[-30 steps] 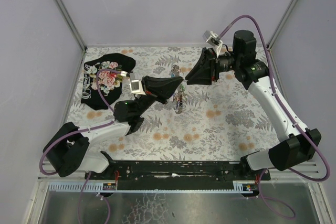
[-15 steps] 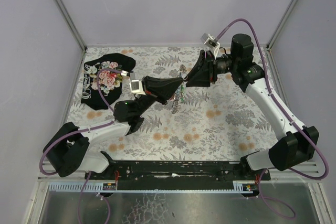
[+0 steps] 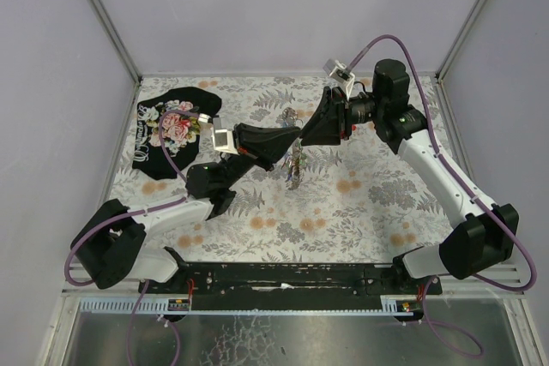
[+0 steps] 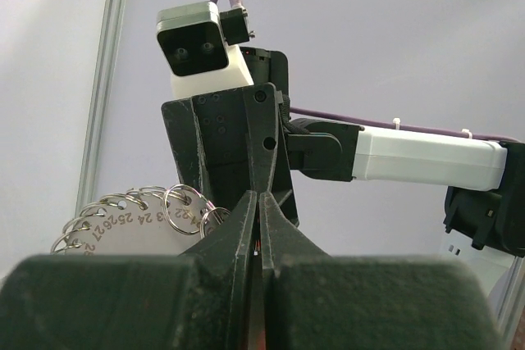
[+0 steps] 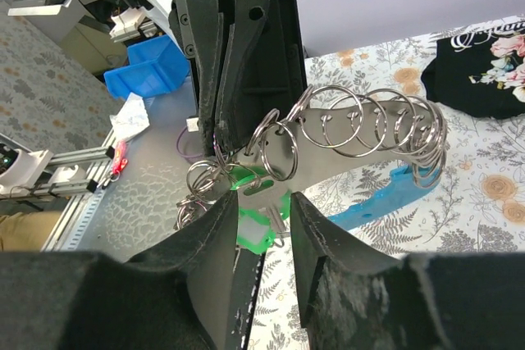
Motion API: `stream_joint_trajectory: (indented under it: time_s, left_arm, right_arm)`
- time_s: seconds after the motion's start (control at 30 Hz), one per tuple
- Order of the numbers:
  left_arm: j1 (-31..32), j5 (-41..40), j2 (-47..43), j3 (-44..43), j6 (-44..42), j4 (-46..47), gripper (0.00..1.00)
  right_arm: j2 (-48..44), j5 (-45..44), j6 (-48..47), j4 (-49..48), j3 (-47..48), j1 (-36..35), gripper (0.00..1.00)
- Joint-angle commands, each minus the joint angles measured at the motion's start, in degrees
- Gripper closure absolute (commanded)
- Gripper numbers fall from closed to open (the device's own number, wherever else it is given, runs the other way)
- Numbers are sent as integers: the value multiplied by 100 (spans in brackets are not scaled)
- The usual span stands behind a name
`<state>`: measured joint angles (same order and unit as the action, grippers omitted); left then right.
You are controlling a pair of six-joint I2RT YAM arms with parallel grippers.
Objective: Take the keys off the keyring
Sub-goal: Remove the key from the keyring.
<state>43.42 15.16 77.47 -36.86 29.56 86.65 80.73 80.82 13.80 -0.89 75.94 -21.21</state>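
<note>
My left gripper (image 3: 292,136) is shut on the end of the keyring's curved grey fob (image 5: 361,161), held above the table. The fob has a light-blue underside (image 5: 385,198) and carries several silvery rings (image 5: 385,125). The keys (image 3: 294,166) hang in a cluster below it. My right gripper (image 5: 262,202) is open, and its fingers stand on either side of a green-headed key (image 5: 261,225) that hangs from the rings. In the left wrist view the jaws (image 4: 259,196) are pressed together and the numbered fob (image 4: 123,227) shows to their left. Yellow and red key heads cannot be made out.
A black floral cloth (image 3: 170,130) lies at the back left of the flower-patterned table (image 3: 343,212). Grey walls and metal posts enclose the table. A blue bin (image 5: 152,75) stands beyond the near edge. The right arm's wrist camera (image 4: 201,43) faces my left gripper closely.
My right gripper has sunk slightly beside the left gripper and the hanging keys. The left arm has stayed put, and the key cluster has swung slightly.
</note>
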Motion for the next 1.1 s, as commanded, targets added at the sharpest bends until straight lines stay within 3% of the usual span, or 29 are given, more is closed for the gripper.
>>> stream_joint_trajectory:
  time_s: [0.0,0.57,0.93,1.07]
  left_arm:
    - [27,-11,4,-156,23,538,100]
    - [13,-57,23,4,-89,512,100]
    - [-29,-42,-10,68,-151,412,100]
    - [-68,-8,-84,132,-208,332,100]
  right_arm:
    - [-158,249,312,-486,-13,-56,63]
    - [-180,386,447,-503,-7,-54,64]
    - [-206,425,637,-591,-78,-41,88]
    - [-224,508,688,-587,-113,39,92]
